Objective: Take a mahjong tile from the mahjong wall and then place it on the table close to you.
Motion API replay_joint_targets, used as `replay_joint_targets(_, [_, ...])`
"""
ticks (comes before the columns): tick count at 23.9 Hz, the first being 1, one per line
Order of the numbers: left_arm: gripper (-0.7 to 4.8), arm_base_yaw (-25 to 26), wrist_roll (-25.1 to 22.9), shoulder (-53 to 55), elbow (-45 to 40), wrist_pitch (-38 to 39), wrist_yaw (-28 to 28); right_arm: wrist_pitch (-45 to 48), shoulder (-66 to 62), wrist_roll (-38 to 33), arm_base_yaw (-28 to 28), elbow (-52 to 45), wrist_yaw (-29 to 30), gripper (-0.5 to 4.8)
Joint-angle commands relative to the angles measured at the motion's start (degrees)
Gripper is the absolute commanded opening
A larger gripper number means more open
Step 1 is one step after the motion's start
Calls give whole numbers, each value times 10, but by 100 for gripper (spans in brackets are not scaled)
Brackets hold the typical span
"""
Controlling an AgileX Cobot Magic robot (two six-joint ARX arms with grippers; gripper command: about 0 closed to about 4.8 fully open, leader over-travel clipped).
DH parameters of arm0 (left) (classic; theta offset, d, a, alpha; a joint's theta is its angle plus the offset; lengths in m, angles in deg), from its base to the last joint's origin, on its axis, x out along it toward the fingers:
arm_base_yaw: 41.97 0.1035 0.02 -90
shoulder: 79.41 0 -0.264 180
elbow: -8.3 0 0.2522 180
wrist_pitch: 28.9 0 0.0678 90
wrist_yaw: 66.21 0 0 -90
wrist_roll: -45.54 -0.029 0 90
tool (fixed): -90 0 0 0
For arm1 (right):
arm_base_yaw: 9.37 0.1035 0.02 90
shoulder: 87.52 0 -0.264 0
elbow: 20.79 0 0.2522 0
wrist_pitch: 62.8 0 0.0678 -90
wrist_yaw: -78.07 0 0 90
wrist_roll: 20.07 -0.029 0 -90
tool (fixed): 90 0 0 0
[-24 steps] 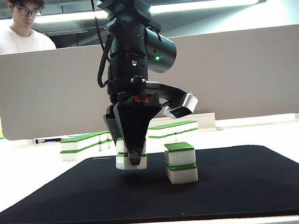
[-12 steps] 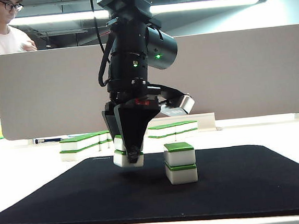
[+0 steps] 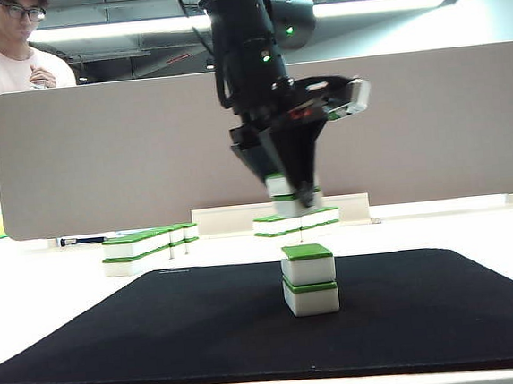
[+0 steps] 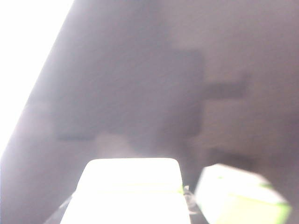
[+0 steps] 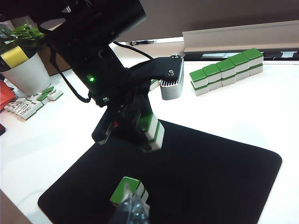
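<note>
My left gripper (image 3: 291, 193) hangs in the air, shut on a white-and-green mahjong tile (image 3: 294, 205); it looks like two tiles, one on the other (image 5: 152, 129). It is up behind a two-high stack of tiles (image 3: 309, 282) on the black mat (image 3: 161, 331) of the table (image 3: 49, 291). In the left wrist view the held tile (image 4: 133, 191) is a white glare, with the stack's top (image 4: 238, 198) beside it. The mahjong wall (image 3: 144, 245) stands behind the mat at the left. My right gripper (image 5: 133, 212) is shut and empty, high above the table.
A shorter row of tiles (image 3: 297, 220) stands behind the mat in the middle, also seen from the right wrist (image 5: 229, 69). A grey-beige divider (image 3: 430, 123) runs across the back, with a person (image 3: 11, 52) behind it. A potted plant (image 5: 25, 70) and loose tiles (image 5: 32, 105) are off the mat.
The left gripper has risen from just above the mat and swung right with the tile in it; it now hangs up behind the stack. The person behind has shifted.
</note>
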State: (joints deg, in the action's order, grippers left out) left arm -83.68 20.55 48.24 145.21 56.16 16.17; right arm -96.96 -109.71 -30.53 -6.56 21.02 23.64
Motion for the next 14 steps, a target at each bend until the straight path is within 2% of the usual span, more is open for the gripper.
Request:
replay_joint_targets(1, [142, -18, -1, -3, 3, 11, -28, 10, 1, 2, 0, 3, -1, -1])
replay_joint_targets(6, [142, -61, -3, -3, 2, 23, -29, 17, 1, 2, 0, 3, -1, -1])
replay_joint_targets(9, [142, -86, -32, 0, 1, 23, -25, 31, 1, 2, -4, 3, -1, -1])
replay_joint_targets(12, [142, -92, -35, 9, 1, 23, -26, 55, 2, 2, -4, 3, -1, -1])
replay_joint_targets(14, [142, -92, -35, 19, 1, 26, -26, 61, 3, 2, -4, 3, -26, -1])
